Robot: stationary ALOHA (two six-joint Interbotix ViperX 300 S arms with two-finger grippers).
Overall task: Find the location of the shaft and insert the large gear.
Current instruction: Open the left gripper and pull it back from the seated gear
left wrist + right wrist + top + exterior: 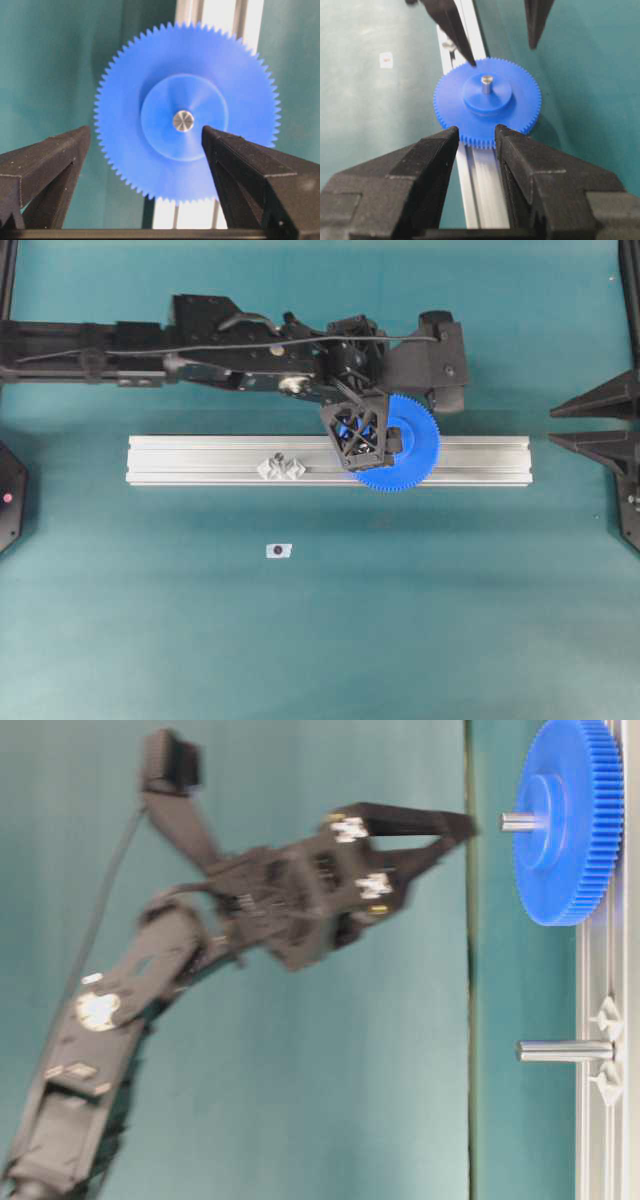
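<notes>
Teal table (300, 640): bright blue toothed plastic gear (405, 445) seated on grey metal shaft (486, 83); left tool (145, 145) released, right tool (476, 137) released, empty. Risk: nearby fingertip could snag teeth, lifting gear.

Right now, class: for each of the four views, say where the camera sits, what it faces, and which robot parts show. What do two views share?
Overhead: straight down on the rail; left gripper above the large gear.
Table-level: sideways along the table; second shaft bare.
Left wrist: looks between open fingers at the gear.
Right wrist: open right gripper facing the gear.
Shared: both wrist views show the shaft through the hub.
</notes>
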